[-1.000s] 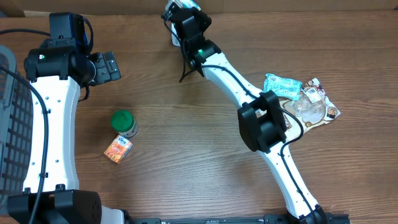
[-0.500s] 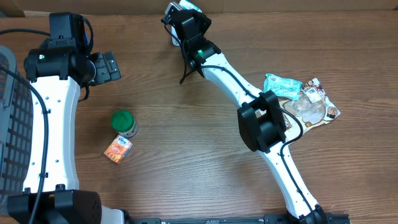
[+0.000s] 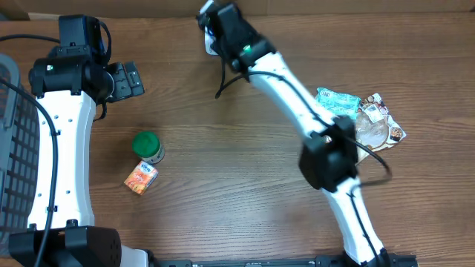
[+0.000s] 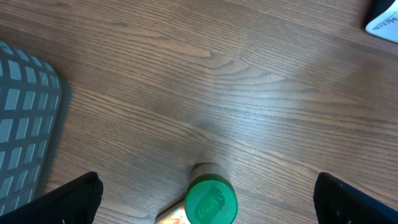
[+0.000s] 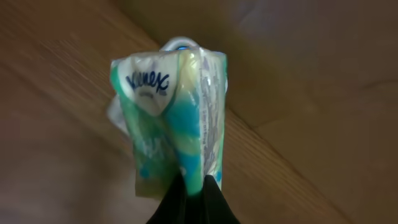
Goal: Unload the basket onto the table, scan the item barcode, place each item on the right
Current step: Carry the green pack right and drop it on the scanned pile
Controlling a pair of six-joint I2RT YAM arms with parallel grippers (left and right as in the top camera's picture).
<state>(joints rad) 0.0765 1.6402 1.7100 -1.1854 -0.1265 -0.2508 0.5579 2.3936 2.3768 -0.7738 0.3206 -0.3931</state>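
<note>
While right fingers [image 5: 171, 208] pinch Kleenex pack [image 5: 171, 118], green-lidded jar [image 3: 148, 145] beside orange box [image 3: 140, 178]

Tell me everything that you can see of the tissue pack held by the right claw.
The tissue pack is a small soft packet in shiny plastic wrap, printed in white, green, blue and pale yellow, with a dark blue Kleenex logo on a white patch near its far end. It looks crumpled. The right claw is shut on its near edge, pinching the wrap. Behind it lies the wooden table; the pack is held clear of it.
</note>
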